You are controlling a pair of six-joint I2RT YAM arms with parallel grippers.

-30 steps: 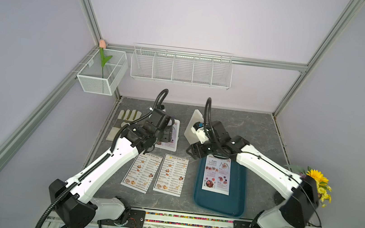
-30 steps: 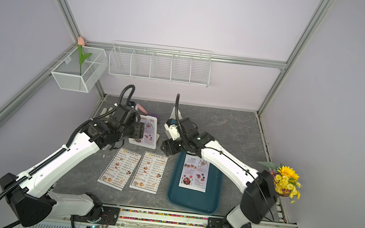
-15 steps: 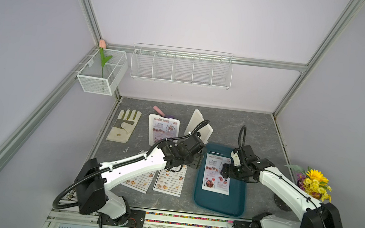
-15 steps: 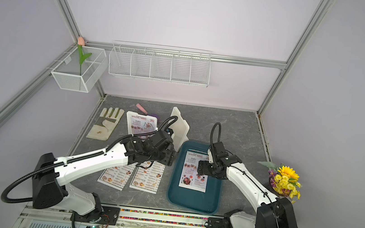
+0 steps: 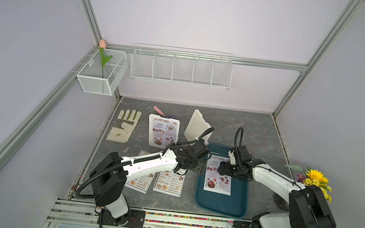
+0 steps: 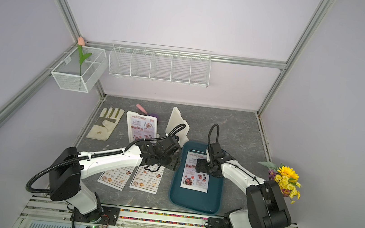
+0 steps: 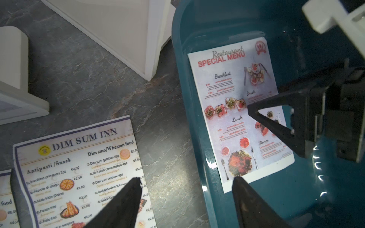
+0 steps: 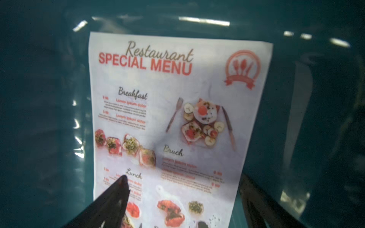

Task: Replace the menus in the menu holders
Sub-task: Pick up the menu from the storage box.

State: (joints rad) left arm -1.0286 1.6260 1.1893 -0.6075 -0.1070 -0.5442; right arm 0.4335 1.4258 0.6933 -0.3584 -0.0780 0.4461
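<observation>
Right fingers (image 8: 118, 189) apart, perhaps on menu (image 8: 177, 118)

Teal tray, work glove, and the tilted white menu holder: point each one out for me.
teal tray (image 5: 222, 203): in a top view, bare floor near its front edge.
work glove (image 5: 123, 131): in a top view, its palm.
tilted white menu holder (image 5: 195, 125): in a top view, middle of its blank face.

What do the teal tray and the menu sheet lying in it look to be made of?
Teal tray: likely moulded hard plastic with a glossy finish; bright light streaks reflect off it. Menu sheet: thin printed paper, mostly matte; it lies flat, and any lamination is unclear.
</observation>
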